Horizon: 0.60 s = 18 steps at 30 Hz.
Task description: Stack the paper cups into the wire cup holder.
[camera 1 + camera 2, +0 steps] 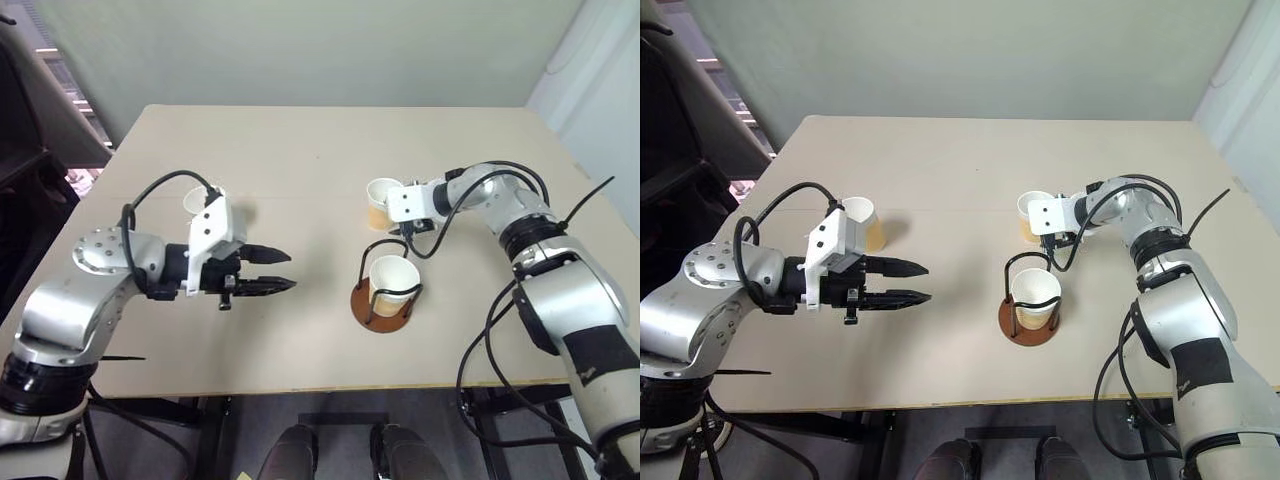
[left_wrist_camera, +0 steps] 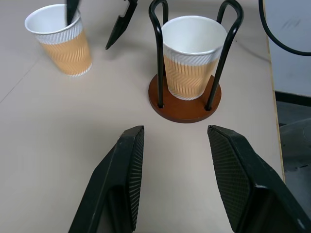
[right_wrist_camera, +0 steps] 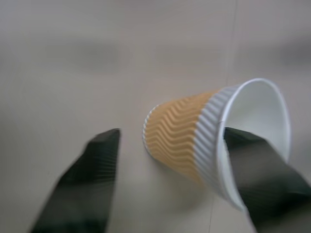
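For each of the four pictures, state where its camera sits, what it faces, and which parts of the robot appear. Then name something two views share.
Left eye view: on the head, looking down over the table; both arms show, with the left claw.
Right eye view: beside it, same scene; the right claw is at a paper cup.
Left wrist view: along its two fingers, facing the wire cup holder with a cup in it.
Right wrist view: fingers straddle the cup's wall.
Shared: left wrist and eye views show the holder.

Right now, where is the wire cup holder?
The wire cup holder stands near the table's front edge, right of centre, with one paper cup inside it, just in front of the right gripper.
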Each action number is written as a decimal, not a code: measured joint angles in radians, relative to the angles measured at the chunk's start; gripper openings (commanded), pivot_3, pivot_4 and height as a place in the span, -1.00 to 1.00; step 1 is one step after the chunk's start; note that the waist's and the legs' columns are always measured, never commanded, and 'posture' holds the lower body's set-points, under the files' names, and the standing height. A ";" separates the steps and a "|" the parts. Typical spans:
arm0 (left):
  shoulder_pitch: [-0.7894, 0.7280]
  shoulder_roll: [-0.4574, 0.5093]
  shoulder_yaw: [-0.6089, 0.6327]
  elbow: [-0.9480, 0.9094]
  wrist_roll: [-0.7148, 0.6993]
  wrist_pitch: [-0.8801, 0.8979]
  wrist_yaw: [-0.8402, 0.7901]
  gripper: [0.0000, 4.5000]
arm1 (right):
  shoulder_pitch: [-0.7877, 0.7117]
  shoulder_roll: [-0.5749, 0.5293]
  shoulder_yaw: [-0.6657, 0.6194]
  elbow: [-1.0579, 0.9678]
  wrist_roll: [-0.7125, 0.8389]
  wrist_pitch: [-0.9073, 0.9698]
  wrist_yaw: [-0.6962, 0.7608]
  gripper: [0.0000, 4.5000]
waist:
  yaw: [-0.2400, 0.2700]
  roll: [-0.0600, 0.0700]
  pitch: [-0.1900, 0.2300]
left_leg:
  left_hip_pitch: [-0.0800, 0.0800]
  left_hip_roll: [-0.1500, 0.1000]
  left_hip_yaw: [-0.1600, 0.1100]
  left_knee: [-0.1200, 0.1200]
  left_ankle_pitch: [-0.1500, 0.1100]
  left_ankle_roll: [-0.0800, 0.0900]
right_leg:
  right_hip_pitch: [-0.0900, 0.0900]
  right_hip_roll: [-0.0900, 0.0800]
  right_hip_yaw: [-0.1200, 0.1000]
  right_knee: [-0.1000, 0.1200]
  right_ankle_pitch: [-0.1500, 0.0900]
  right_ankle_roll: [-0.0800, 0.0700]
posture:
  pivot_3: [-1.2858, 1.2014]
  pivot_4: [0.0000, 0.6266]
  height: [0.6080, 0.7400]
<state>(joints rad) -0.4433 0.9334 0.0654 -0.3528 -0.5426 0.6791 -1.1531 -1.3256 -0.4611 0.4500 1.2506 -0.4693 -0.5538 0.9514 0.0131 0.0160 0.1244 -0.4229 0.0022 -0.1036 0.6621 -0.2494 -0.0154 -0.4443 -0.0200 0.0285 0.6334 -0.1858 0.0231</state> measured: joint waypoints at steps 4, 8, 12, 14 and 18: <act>0.003 0.007 0.001 -0.002 -0.007 0.000 0.005 -0.01 | 0.000 0.003 0.000 0.001 -0.005 -0.007 -0.008 -0.72 | -0.001 0.000 0.000 | 0.000 0.000 0.000 0.000 0.000 -0.001 | 0.000 0.000 0.000 0.000 0.000 0.000 | 0.03 -0.52 1.00; 0.001 0.007 0.000 0.000 -0.009 -0.001 0.004 -0.01 | -0.001 -0.002 -0.001 0.001 -0.002 -0.008 -0.003 -0.99 | 0.000 0.000 0.000 | 0.000 0.000 0.000 0.000 0.001 -0.004 | 0.000 0.000 0.000 0.001 0.000 0.000 | 0.03 -0.52 1.00; -0.043 0.005 -0.010 0.026 -0.010 -0.019 -0.018 -0.01 | -0.005 -0.039 -0.056 -0.014 0.061 -0.010 0.075 -0.99 | 0.004 0.000 0.000 | -0.001 0.000 0.000 0.000 0.002 -0.005 | 0.000 0.000 0.000 0.000 0.000 0.000 | 0.03 -0.52 1.00; -0.075 0.005 -0.014 0.039 -0.014 -0.030 -0.032 -0.01 | -0.026 -0.082 -0.107 -0.056 0.132 0.002 0.166 -0.99 | 0.006 0.001 0.001 | -0.001 0.000 0.000 0.000 0.003 -0.007 | -0.001 0.000 0.000 -0.001 0.000 0.000 | 0.03 -0.52 1.00; -0.102 -0.008 -0.043 0.066 -0.009 -0.052 -0.047 -0.01 | -0.036 -0.191 -0.222 -0.329 0.334 0.151 0.409 -0.99 | 0.005 0.001 0.000 | -0.001 0.000 0.000 -0.002 0.003 -0.010 | -0.001 0.001 0.000 -0.003 -0.001 -0.002 | 0.03 -0.52 1.00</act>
<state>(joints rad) -0.5448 0.9258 0.0223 -0.2871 -0.5516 0.6268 -1.1998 -1.3614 -0.6524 0.2279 0.9218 -0.1351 -0.4024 1.3602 0.0178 0.0166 0.1248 -0.4243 0.0025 -0.1035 0.6598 -0.2466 -0.0258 -0.4449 -0.0193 0.0281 0.6302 -0.1869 0.0213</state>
